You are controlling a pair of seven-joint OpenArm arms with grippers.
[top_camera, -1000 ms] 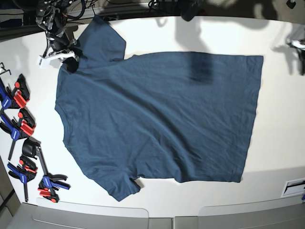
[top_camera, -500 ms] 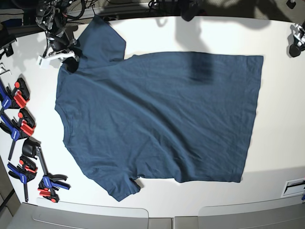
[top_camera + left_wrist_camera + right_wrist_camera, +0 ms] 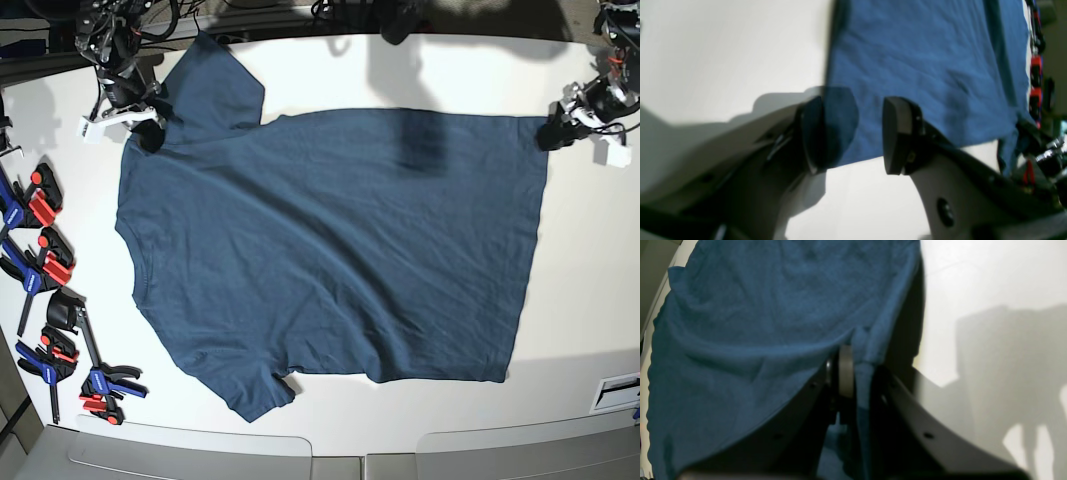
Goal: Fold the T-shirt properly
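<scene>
On the white counter (image 3: 420,70) the T-shirt (image 3: 330,250) is spread flat. Its shoulder fabric is clamped by the right pincer (image 3: 857,370). The left pincer (image 3: 853,133) is held apart at the hem corner.

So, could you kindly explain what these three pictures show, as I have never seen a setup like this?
This is a robot with two arms, each ending in a gripper. One picture looks down from above on a white table; the other two come from small cameras on the wrists.

A dark blue T-shirt lies spread flat on the table. Red and blue clamps lie beside it on the overhead picture's left.

The right gripper, at the top left from above, has its jaws closed on a pinch of the shirt's cloth near a sleeve. The left gripper, at the top right from above, has its jaws apart over the hem corner, holding nothing.
</scene>
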